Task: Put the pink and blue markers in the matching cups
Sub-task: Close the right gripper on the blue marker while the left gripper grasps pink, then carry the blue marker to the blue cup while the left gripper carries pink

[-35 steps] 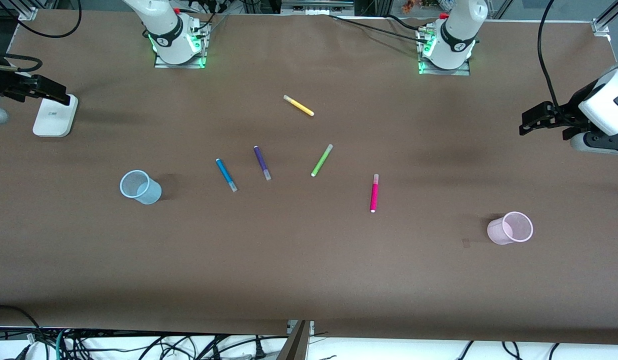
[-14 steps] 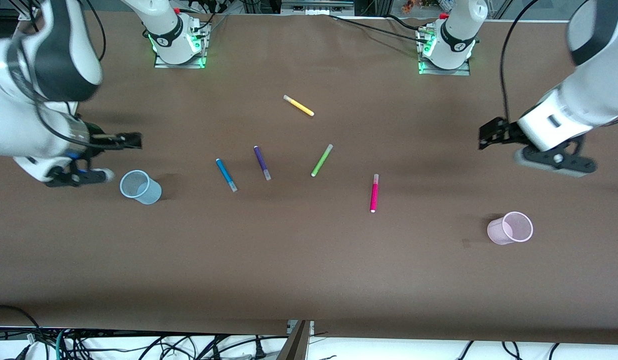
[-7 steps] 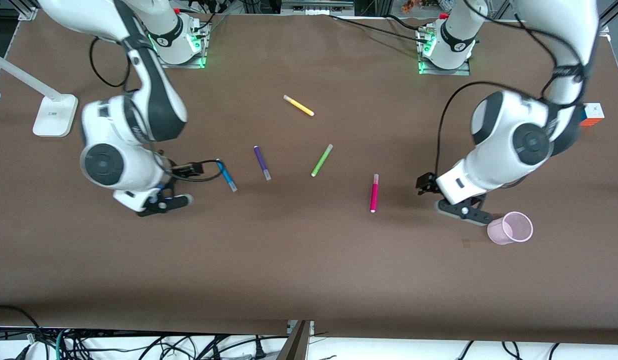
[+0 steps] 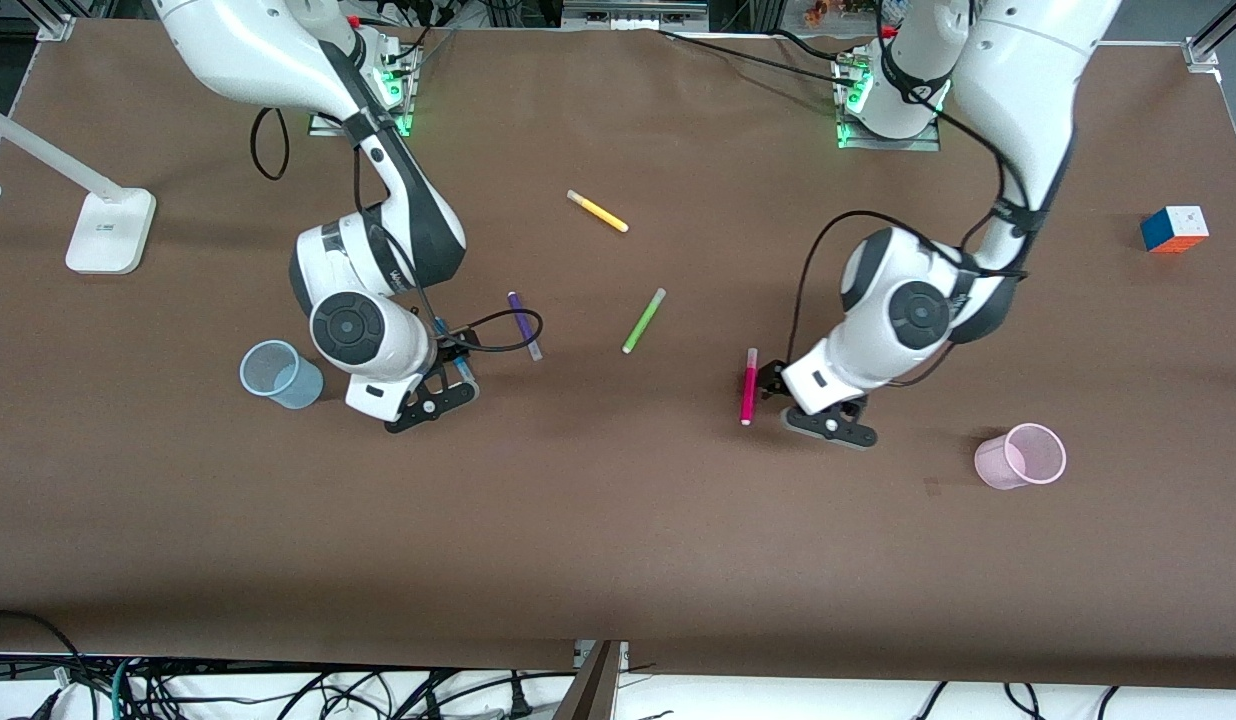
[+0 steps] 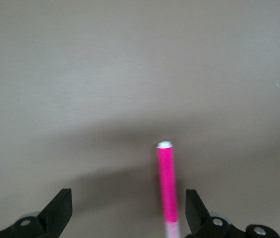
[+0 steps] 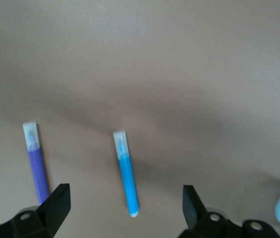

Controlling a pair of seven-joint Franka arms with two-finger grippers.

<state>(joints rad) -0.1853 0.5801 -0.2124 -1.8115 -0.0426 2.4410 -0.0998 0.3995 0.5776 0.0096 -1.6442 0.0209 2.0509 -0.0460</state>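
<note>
The pink marker [image 4: 748, 385] lies flat mid-table; in the left wrist view the pink marker [image 5: 167, 183] lies between the open fingers, close to one of them. My left gripper [image 4: 771, 382] [image 5: 128, 210] is open and low over it. The blue marker [image 4: 464, 367] is mostly hidden under my right gripper [image 4: 454, 360]; in the right wrist view the blue marker [image 6: 126, 173] lies between the open fingers of that gripper [image 6: 126, 208]. The pale blue cup [image 4: 278, 373] stands toward the right arm's end, the pale pink cup [image 4: 1023, 456] toward the left arm's end.
A dark purple pen [image 4: 523, 325] [image 6: 37, 166] lies beside the blue marker. A lime green pen [image 4: 643, 320] and a yellow pen [image 4: 598, 211] lie mid-table. A colour cube [image 4: 1174, 229] and a white lamp base [image 4: 108, 232] sit at the table's ends.
Both arms swung in from the table's ends. The right gripper came over the blue marker, uncovering the blue cup; the left gripper moved from beside the pink cup to the pink marker.
</note>
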